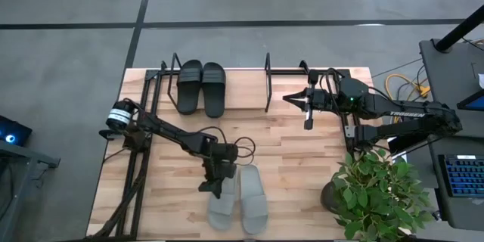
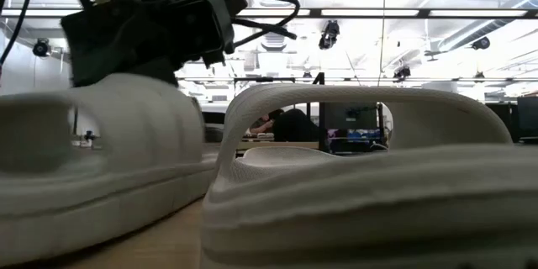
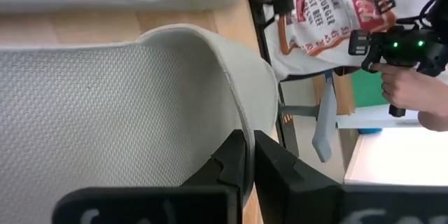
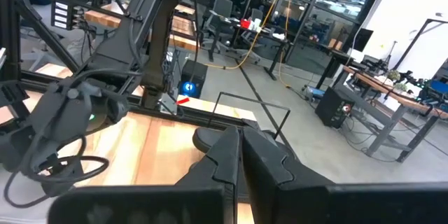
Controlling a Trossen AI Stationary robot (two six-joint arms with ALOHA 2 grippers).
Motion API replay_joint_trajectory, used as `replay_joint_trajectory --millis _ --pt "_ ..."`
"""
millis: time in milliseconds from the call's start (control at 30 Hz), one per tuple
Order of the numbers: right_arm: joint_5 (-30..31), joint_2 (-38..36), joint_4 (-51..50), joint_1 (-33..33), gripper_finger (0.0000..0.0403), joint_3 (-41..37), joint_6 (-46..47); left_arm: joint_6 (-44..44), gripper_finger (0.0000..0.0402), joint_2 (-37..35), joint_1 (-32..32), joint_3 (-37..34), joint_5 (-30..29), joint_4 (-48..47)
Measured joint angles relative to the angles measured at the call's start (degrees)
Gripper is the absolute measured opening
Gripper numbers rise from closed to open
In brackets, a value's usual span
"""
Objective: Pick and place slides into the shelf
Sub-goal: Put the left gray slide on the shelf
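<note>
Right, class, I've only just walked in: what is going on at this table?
The left gripper has shut on the strap of one light grey slide, beside its partner at the table's near edge. The black pair already sits in the shelf. The right gripper waits, shut and empty, near the shelf's empty side.

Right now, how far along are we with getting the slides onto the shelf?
About halfway. The black pair already sits in the shelf, at its left end. In hand: the left gripper has its fingers shut on the strap edge of the left grey slide, which is not yet lifted off the table. Left to do: that slide and the other grey slide. The right gripper waits shut near the shelf's right end.
</note>
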Motion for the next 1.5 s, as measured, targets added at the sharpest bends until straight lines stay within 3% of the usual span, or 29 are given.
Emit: replay_joint_trajectory --millis 200,400,633,967,1167,1300,1500 --pt "0.0 0.0 0.0 0.0 0.0009 0.0 -0.4 0.4 0.0001 -4.4 1.5 0.0 -1.9 -1.4" --pt "-0.1 0.0 0.2 0.0 0.0009 0.0 0.0 4.5 0.0001 -13.9 2.7 0.0 -9.7 -9.1" --pt "-1.3 0.9 1.2 0.1 0.0024 0.0 -2.8 11.4 0.0000 -25.3 4.5 0.0 -18.7 -10.0" --pt "-1.3 8.6 8.3 0.2 0.0121 2.9 -13.4 23.9 0.0000 -33.0 8.8 0.0 -28.7 -10.6" --pt "-1.1 13.7 8.2 0.2 0.0185 9.0 -20.8 25.9 0.0000 -34.4 11.7 0.0 -29.0 -10.5" --pt "-1.0 16.7 2.1 0.4 0.0204 15.2 -25.4 27.3 0.0000 -35.0 13.3 0.0 -28.9 -10.5" --pt "0.0 20.7 -17.1 3.1 0.0199 25.9 -32.6 30.3 0.0000 -37.2 18.2 0.0 -27.4 -10.3"
